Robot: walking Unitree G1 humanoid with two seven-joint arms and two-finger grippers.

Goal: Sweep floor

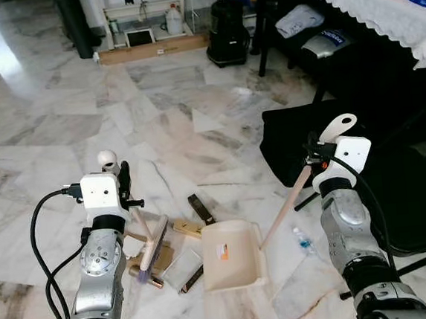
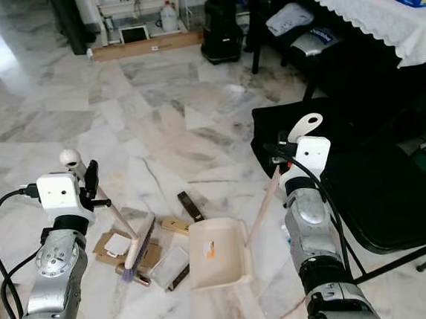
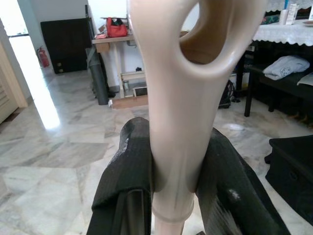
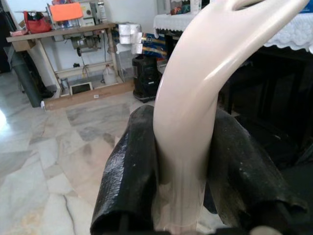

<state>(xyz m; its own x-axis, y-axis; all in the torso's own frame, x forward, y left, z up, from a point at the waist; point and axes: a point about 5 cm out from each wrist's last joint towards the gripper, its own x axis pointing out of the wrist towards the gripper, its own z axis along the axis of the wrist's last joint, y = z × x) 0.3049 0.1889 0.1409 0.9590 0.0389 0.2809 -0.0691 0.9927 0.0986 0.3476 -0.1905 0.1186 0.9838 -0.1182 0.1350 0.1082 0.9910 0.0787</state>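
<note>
On a marble floor (image 1: 194, 116), the left claw (image 3: 171, 186) grips the cream handle of a hand brush (image 1: 155, 248), its bristle head resting among cardboard scraps (image 2: 109, 247) and small debris. The right claw (image 4: 181, 181) is clamped on the long handle of a cream dustpan (image 1: 232, 255), set flat on the floor just beside the brush, a black folding chair (image 2: 395, 188) nearby.

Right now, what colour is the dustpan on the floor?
Cream, with a small orange mark inside the dustpan; clearest in the left eye view.
</note>
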